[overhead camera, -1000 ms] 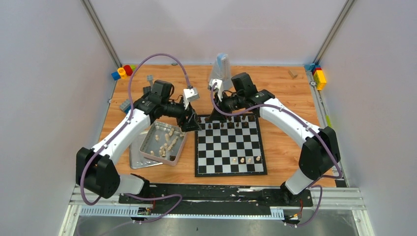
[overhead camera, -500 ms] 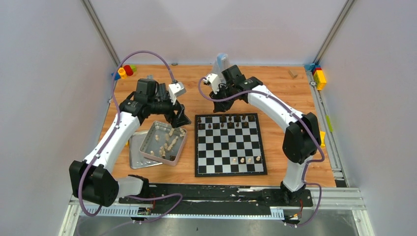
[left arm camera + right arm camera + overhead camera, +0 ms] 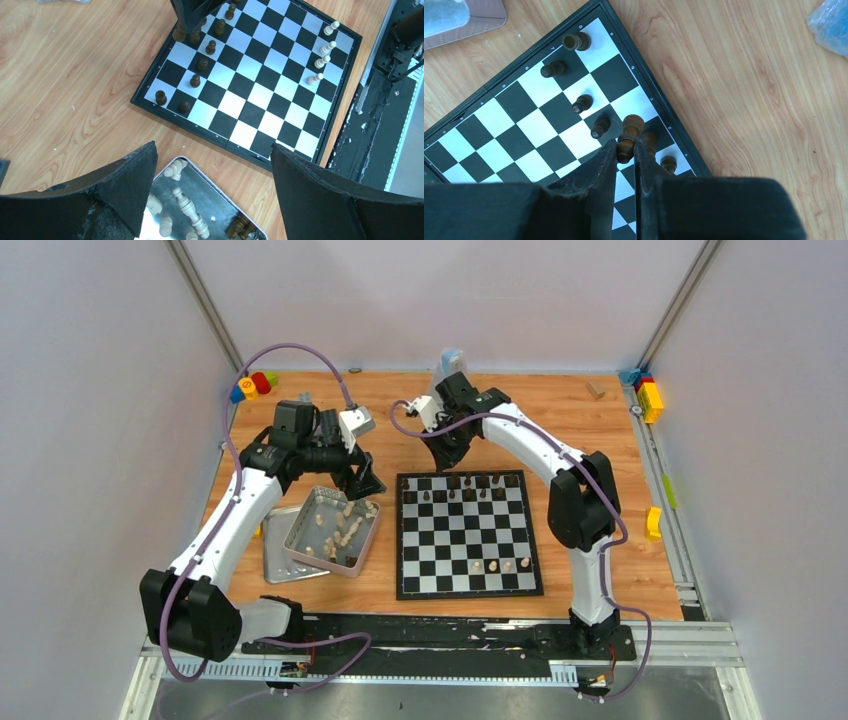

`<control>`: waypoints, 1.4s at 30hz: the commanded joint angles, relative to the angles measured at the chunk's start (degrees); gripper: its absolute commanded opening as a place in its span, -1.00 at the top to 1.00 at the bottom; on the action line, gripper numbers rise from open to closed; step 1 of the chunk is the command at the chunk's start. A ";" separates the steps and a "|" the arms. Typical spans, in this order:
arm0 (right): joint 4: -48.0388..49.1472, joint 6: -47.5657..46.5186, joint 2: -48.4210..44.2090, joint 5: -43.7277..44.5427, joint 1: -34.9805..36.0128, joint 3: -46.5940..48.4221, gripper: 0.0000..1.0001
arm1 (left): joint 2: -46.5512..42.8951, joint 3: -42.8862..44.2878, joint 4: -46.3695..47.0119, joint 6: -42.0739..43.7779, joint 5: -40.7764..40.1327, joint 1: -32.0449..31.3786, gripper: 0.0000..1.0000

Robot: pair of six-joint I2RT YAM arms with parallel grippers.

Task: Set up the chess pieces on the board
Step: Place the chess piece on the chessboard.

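Where the board sits: the board (image 3: pixel 455 540) lies flat on the desk (image 3: pixel 580 430), right of centre, with its near edge toward the arm bases.
Right tool: the right tool (image 3: pixel 625 150) is closed on a dark brown piece (image 3: pixel 628 137), pinched between its fingertips over the board's far edge, toward the left half. Whether the piece's foot touches a square cannot be told.
Left tool: the left tool (image 3: pixel 212 150) has its jaws spread wide and holds nothing. It hangs above the far end of the tin, near the board's far-left corner.
Dark pieces on board: the dark pieces (image 3: pixel 195 80) stand upright in the two far rows, which are only partly filled.
Cream pieces on board: four cream pieces (image 3: pixel 320 62) stand in a line near the near edge, toward the right side.
Tin: the silver tin (image 3: pixel 292 535) sits on the desk just left of the board.
Tin contents: loose cream pieces (image 3: pixel 340 530) lie on their sides inside, with a few dark ones (image 3: pixel 240 227) at one end.
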 commanded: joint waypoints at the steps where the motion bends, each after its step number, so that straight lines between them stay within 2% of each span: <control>1: -2.33 -0.64 1.87 1.32 0.75 4.07 0.97 | -1.28 0.20 -0.15 1.59 1.28 0.45 -0.81; 42: -3.92 -2.21 8.39 2.82 2.25 6.09 0.93 | -0.66 -0.35 -0.71 2.47 1.91 0.53 -0.81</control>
